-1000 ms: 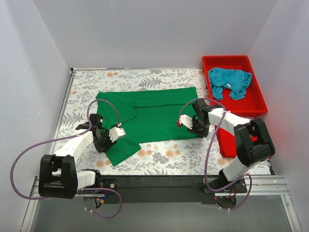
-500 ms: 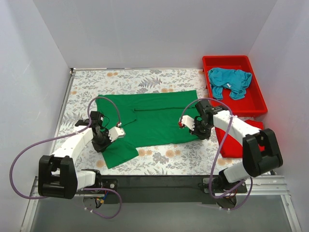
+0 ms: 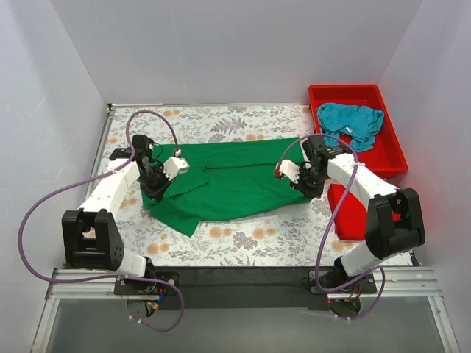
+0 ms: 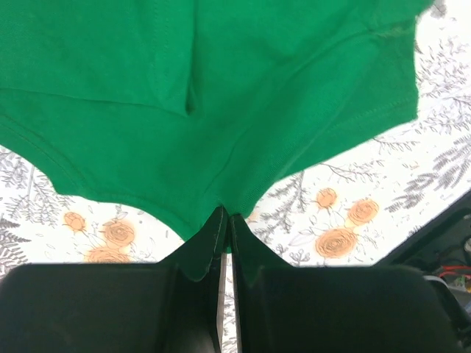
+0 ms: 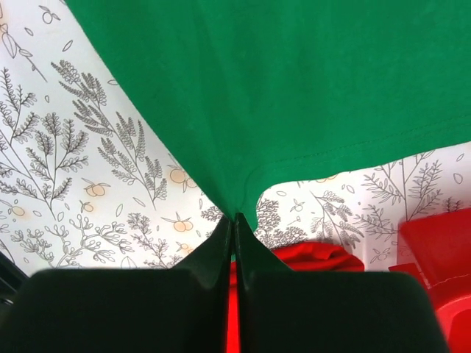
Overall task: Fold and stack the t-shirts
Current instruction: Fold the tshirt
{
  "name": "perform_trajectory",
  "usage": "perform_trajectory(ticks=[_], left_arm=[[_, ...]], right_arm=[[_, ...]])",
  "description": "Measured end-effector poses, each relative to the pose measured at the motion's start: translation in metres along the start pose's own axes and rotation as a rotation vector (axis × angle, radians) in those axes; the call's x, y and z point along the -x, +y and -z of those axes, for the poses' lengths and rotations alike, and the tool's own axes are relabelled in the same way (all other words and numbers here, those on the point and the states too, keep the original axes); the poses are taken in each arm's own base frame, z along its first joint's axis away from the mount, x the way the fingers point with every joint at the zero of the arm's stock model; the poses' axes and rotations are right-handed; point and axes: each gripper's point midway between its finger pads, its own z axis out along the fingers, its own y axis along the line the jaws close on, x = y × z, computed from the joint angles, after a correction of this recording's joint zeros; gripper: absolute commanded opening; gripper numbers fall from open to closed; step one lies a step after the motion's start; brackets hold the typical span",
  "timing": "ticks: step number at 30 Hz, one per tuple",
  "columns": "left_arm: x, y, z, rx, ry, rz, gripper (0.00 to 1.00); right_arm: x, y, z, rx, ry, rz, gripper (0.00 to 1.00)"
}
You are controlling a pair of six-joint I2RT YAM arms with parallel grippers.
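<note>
The green t-shirt (image 3: 228,180) lies partly folded across the middle of the floral table. My left gripper (image 3: 156,185) is shut on its left hem, with the fabric pinched between the black fingers in the left wrist view (image 4: 227,220). My right gripper (image 3: 305,184) is shut on its right edge, seen pinched in the right wrist view (image 5: 237,219). Both hold the near edge lifted off the table. The teal t-shirt (image 3: 351,123) lies crumpled in the red tub (image 3: 390,158) at the back right.
A red cloth (image 3: 346,217) lies on the table in front of the tub, below my right arm; it also shows in the right wrist view (image 5: 313,256). White walls enclose the table on three sides. Purple cables loop from both arms.
Both grippers have moved up, the left one also toward the back of the table, carrying the shirt's near edge with them. The green shirt now spans less depth.
</note>
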Motion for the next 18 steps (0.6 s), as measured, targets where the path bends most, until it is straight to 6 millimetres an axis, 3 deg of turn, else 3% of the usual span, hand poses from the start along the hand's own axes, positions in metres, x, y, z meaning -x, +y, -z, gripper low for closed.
perform_trajectory(ticks=[10, 18], left_arm=[[0.03, 0.044, 0.005, 0.086, -0.066, 0.039, 0.0], [0.04, 0.065, 0.007, 0.121, -0.091, 0.053, 0.0]], right_arm=[[0.01, -0.025, 0.001, -0.006, 0.001, 0.002, 0.01], [0.017, -0.045, 0.003, -0.019, 0.0, 0.01, 0.01]])
